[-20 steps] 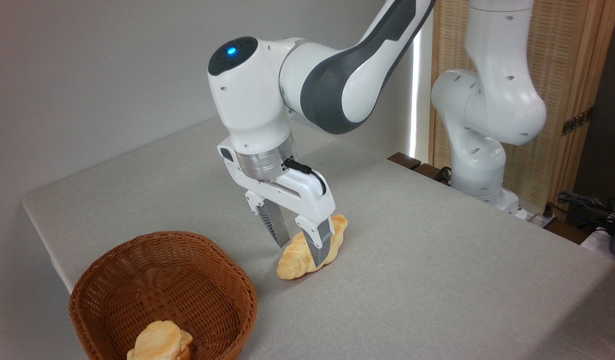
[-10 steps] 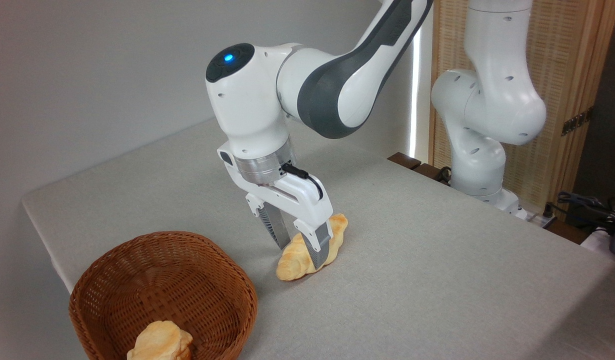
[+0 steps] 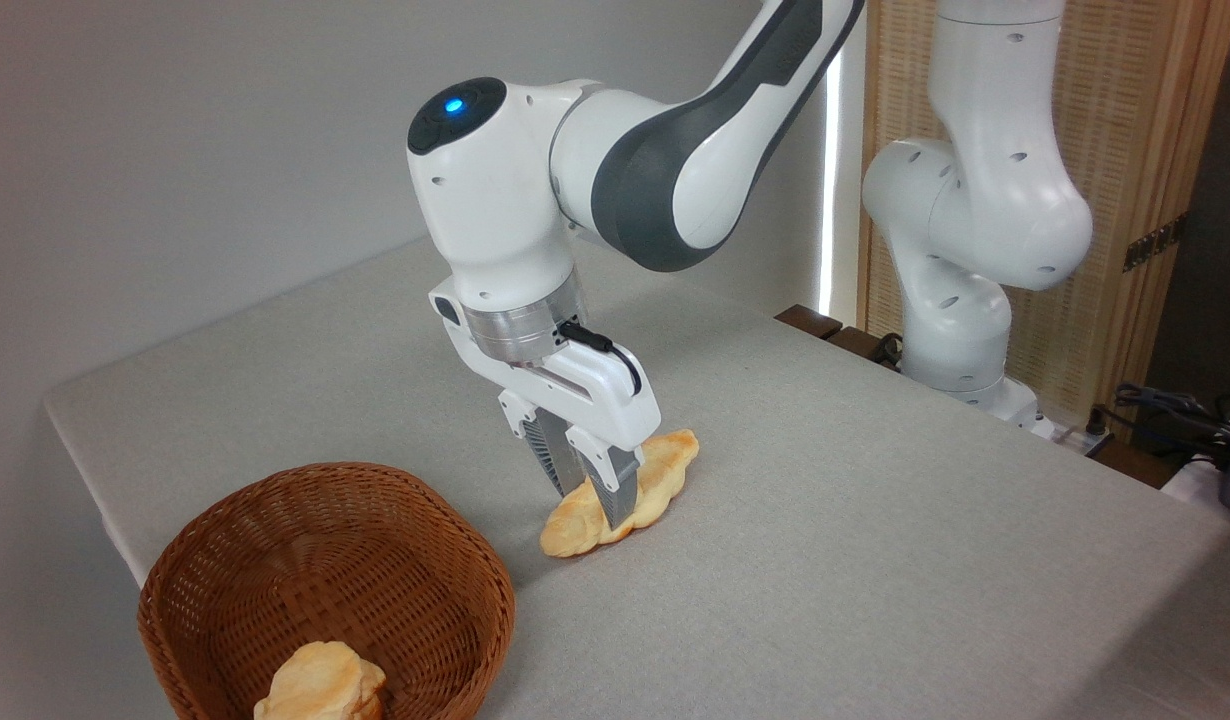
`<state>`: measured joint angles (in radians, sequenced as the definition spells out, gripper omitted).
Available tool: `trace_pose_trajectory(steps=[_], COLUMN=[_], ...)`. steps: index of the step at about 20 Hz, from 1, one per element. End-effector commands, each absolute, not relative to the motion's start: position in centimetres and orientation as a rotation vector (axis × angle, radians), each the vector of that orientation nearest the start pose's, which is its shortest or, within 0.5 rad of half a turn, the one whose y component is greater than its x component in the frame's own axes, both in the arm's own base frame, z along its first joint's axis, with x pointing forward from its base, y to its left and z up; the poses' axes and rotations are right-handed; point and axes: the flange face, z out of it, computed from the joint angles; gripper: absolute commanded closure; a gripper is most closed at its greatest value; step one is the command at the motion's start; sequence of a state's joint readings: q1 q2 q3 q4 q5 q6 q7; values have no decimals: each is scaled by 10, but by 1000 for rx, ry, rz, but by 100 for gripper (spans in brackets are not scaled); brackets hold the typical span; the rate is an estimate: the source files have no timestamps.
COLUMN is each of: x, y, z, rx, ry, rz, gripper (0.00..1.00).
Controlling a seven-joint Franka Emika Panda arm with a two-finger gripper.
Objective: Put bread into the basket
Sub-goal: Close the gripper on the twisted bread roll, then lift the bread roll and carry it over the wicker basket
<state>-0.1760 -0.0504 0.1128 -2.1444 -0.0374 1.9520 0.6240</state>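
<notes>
Gripper (image 3: 587,508), the white two-finger tool, had narrowed since a moment before and now clenched the long braided golden-yellow loaf (image 3: 620,495) near its middle; loaf had shifted slightly left but its near end seemed to rest on the table, right of the round brown woven wicker basket (image 3: 327,580); grasp looked made, lift judged next. Short chunky pale-golden bread piece (image 3: 320,684) already lay in the basket. Grey cloth-covered table (image 3: 875,520); grey wall (image 3: 175,150) behind; slatted wooden screen (image 3: 1155,120) at right.

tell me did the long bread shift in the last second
Yes. The bread, clamped by the gripper, swung its near end left, closer to the basket.
</notes>
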Motion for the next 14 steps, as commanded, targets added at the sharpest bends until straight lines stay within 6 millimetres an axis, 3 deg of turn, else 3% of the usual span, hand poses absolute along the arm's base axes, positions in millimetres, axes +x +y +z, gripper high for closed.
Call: trace_pose_trajectory(steps=[1,6,10,14], x=[519,531,546,563], y=[-38,-69,-74,-78], z=[430,482,533,555], rx=[-3006,-2960,-2976,-2971], ry=[1086,1164,1150,1133], rz=[157,25,-158,-320], gripper=[53,52,50,50])
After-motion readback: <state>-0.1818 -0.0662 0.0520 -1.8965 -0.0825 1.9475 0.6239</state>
